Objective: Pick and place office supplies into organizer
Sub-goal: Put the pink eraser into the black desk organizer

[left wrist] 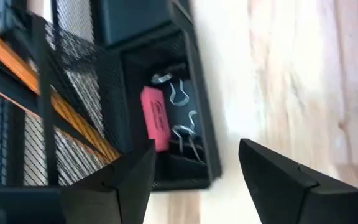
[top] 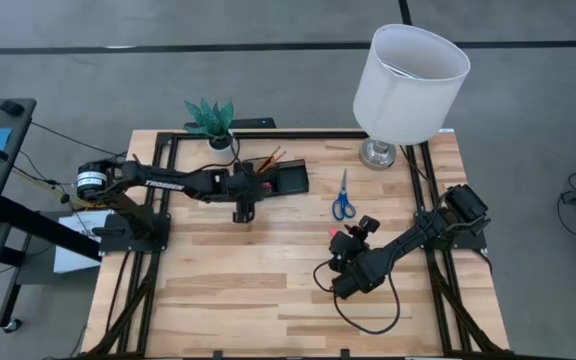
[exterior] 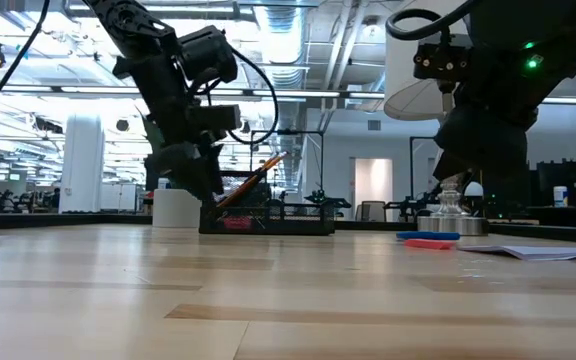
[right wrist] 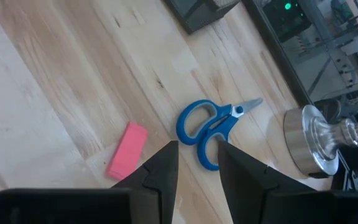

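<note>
The black mesh organizer (top: 280,180) stands at the far middle of the table. Two orange pencils (top: 271,158) lean in its cup (left wrist: 48,93). A pink eraser (left wrist: 155,118) and metal clips (left wrist: 182,112) lie in its tray. My left gripper (left wrist: 196,149) hangs open over that tray's end (top: 256,186), slanting down, with nothing between its fingers. Blue-handled scissors (right wrist: 207,130) and a second pink eraser (right wrist: 127,149) lie flat on the table right of the organizer. My right gripper (right wrist: 197,165) hovers just short of them (top: 343,240). Its fingers stand a little apart and hold nothing.
A white lamp (top: 410,68) with a metal base (right wrist: 312,140) stands at the far right. A green plant in a white pot (top: 212,122) stands at the far left, beside the organizer. The near half of the wooden table (top: 268,300) is bare.
</note>
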